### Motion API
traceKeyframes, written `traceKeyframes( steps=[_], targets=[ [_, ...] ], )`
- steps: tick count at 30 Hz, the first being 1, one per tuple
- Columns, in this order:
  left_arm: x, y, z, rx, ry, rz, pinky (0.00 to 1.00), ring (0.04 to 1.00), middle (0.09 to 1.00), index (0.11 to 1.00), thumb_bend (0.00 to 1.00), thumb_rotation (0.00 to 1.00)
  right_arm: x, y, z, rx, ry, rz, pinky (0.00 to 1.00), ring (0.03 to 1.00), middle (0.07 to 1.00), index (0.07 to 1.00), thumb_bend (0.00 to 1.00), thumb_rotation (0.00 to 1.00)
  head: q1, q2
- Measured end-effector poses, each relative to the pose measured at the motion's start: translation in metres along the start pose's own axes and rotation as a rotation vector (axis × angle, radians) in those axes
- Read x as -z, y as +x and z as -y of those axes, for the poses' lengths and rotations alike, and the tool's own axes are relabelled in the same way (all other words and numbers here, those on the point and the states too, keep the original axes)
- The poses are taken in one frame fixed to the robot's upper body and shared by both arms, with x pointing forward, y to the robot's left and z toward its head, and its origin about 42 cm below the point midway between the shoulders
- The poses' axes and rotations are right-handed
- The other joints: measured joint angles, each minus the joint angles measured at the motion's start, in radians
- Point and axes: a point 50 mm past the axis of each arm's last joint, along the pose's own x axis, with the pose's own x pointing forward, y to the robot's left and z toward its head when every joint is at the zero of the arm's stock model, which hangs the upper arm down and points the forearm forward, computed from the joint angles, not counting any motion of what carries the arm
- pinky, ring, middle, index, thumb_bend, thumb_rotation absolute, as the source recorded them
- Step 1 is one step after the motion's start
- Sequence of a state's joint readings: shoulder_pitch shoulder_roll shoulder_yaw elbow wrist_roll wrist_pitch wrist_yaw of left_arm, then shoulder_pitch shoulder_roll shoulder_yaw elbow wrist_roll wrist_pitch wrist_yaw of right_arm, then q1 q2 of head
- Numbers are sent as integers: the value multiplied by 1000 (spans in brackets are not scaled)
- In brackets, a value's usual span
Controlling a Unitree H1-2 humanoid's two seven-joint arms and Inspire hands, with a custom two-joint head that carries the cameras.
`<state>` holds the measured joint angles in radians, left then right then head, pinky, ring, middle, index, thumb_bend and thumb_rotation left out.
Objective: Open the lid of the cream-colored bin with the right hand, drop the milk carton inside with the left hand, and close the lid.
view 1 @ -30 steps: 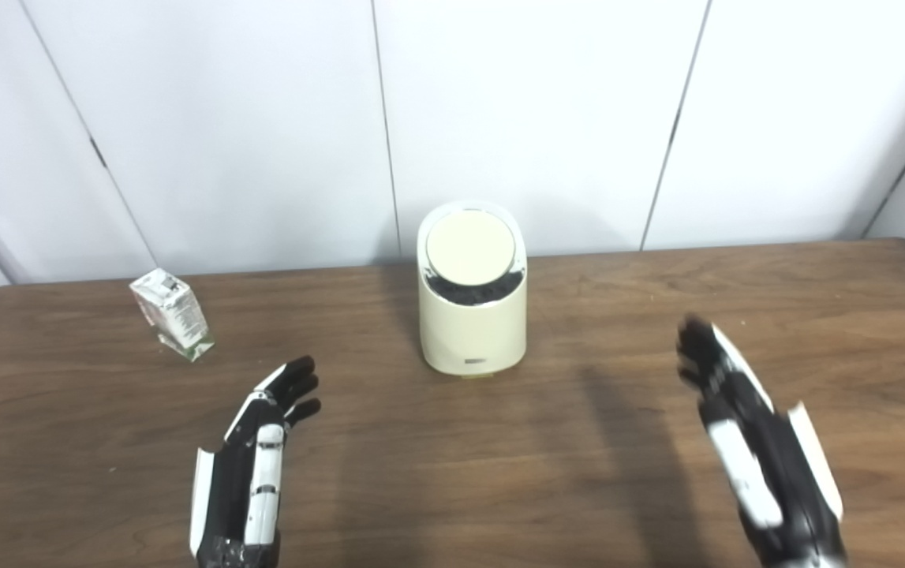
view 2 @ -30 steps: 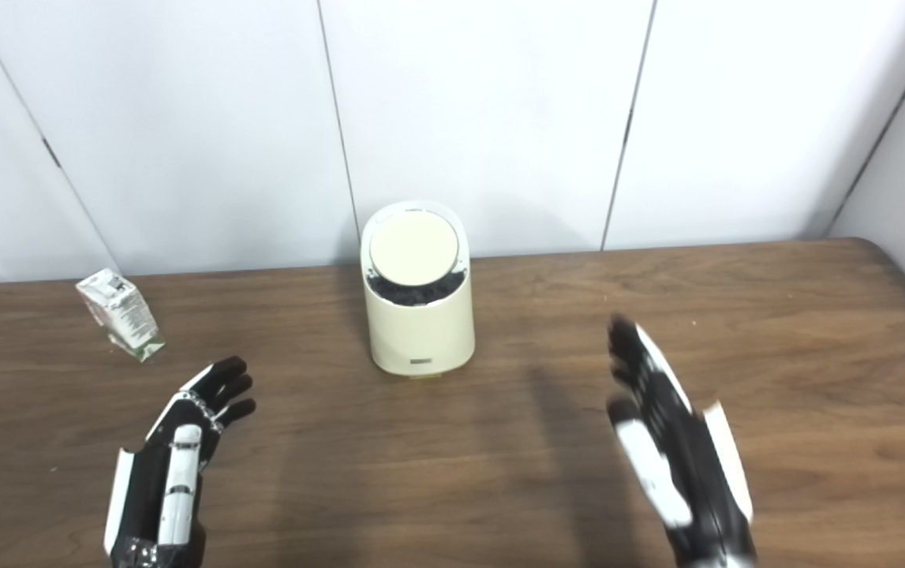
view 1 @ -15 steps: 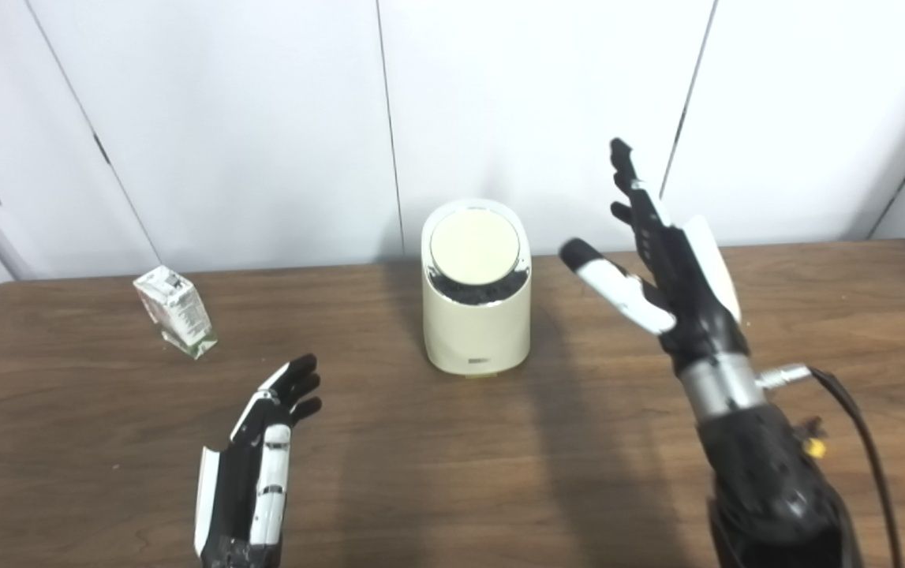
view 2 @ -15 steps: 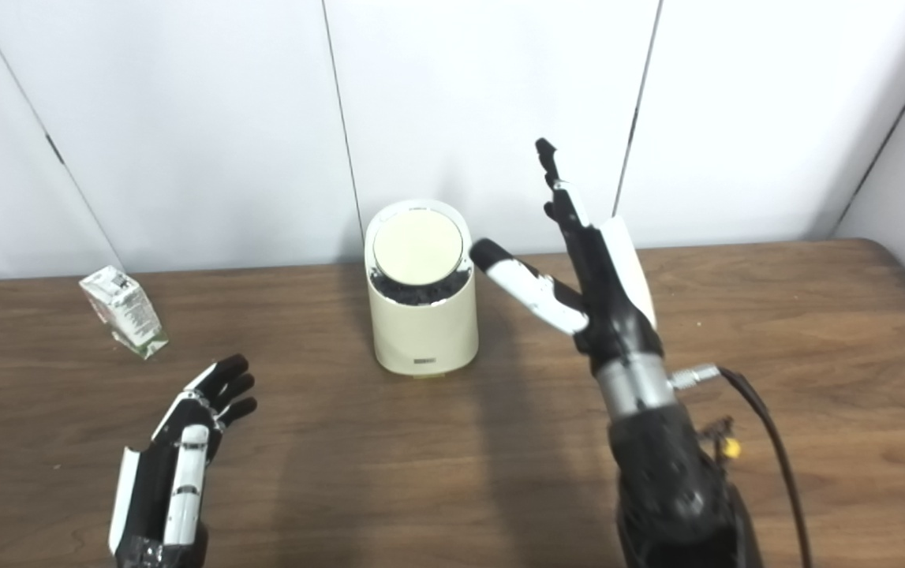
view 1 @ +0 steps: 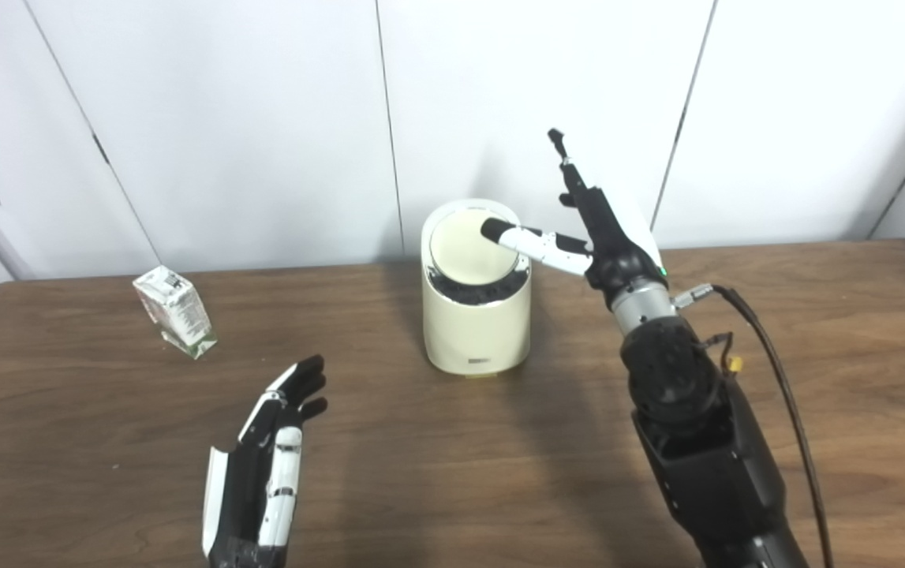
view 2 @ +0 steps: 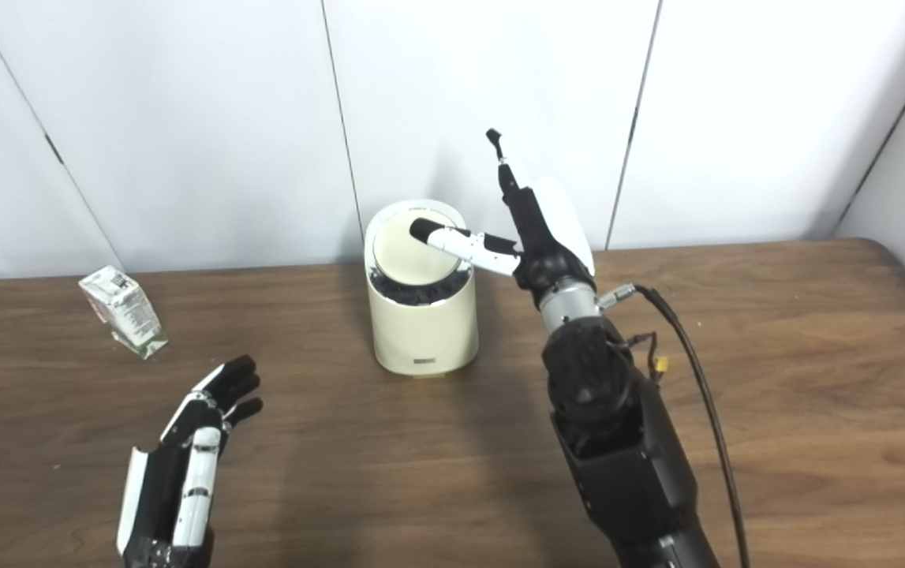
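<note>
The cream-colored bin (view 1: 474, 327) stands mid-table near the wall, its round lid (view 1: 464, 254) lying closed and tilted toward me. My right hand (view 1: 594, 229) is open just right of the bin's top, fingers pointing toward the wall, and its thumb reaches over the lid's upper right part. Whether the thumb touches the lid I cannot tell. The small milk carton (view 1: 173, 312) leans tilted at the far left of the table. My left hand (view 1: 267, 465) hovers open, palm facing right, low at the front left, well short of the carton.
The brown wooden table (view 1: 452, 489) runs the full width, with white wall panels right behind the bin. A black cable (view 1: 775, 379) trails from the right wrist down along the forearm.
My right arm has swung up from the front right and in toward the bin, bringing its thumb over the lid. The left hand has barely shifted. The carton and bin have not moved.
</note>
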<state>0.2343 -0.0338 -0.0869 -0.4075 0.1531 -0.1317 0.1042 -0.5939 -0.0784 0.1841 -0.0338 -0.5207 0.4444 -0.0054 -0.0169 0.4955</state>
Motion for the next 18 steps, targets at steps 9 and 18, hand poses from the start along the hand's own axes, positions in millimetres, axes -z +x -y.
traceKeyframes(
  steps=[9,18],
  targets=[
    [-3,-1,5,11,-4,-1,845,870,876,856,170,908,21,14,-16,-17,-16,-79,907,1000,1000,1000,829,449,8,5],
    [-4,-2,7,12,-10,0,825,867,875,857,162,899,32,19,-21,-8,-39,-97,960,1000,1000,1000,873,350,9,8]
  ],
)
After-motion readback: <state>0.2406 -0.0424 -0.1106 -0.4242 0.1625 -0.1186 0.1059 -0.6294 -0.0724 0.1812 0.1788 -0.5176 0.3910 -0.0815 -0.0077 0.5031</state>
